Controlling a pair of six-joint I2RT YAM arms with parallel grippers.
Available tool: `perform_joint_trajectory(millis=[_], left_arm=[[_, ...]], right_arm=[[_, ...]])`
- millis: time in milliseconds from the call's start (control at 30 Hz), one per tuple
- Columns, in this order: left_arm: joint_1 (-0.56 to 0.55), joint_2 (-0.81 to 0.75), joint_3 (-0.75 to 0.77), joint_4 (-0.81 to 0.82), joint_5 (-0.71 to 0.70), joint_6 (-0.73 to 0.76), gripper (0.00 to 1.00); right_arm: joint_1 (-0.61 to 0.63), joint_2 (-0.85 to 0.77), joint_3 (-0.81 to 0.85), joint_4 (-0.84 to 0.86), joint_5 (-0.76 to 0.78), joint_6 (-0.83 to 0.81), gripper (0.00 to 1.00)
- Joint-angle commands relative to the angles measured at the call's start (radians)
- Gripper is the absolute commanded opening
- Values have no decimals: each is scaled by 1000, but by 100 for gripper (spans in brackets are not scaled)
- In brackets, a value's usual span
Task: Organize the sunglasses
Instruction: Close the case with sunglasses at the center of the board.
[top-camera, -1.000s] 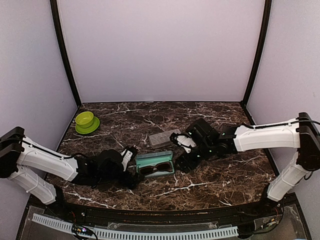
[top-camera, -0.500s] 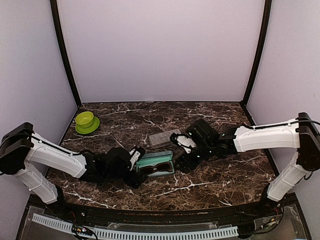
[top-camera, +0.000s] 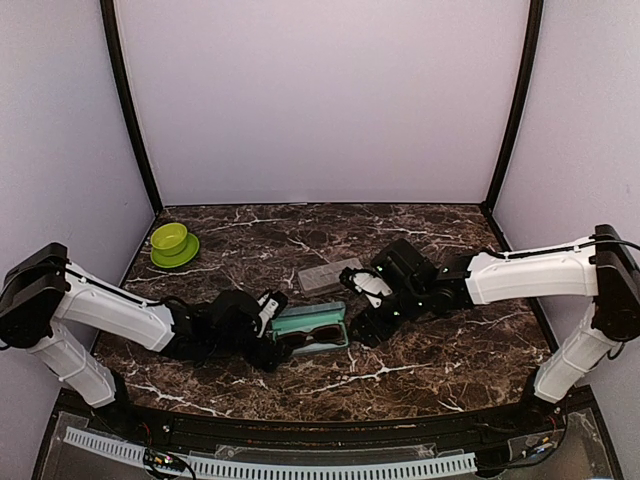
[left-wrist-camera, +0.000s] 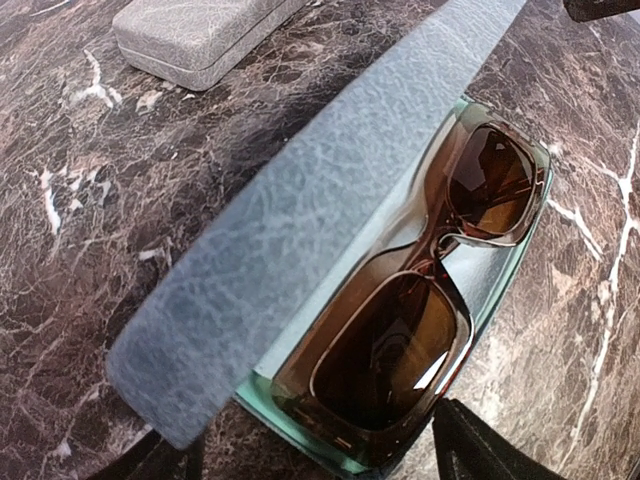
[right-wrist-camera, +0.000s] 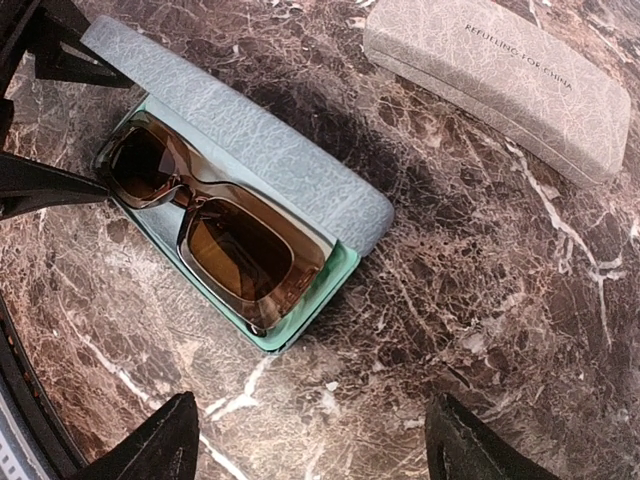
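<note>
The left gripper (top-camera: 268, 320) has slid in from the left to the open case (right-wrist-camera: 240, 140). Its jaws are still wide but narrowing around the case's end; whether they touch it cannot be told. 1 pair of brown sunglasses (left-wrist-camera: 400, 330) lies folded inside. The right gripper (top-camera: 362, 305) hovers wide and empty just beside the other end. Closing the case looks next.

Brown sunglasses (right-wrist-camera: 215, 225) resting in an open case (right-wrist-camera: 262, 150)
Thick glossy brown frame with brown tinted lenses, lying flat and lenses up on the mint-green lining, lengthwise along the case, with the textured grey-blue lid raised beside them.
</note>
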Motion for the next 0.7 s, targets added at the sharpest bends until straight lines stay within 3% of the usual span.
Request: perform_joint_trajectory(millis=[0,667], left_arm=[[13,2,17,-19,9,0,80],[16,11,35,-19,45,-24,80]], right_arm=[[-6,12,1,14,-10,5,78],[-5,112,-14,105,-75,33,79]])
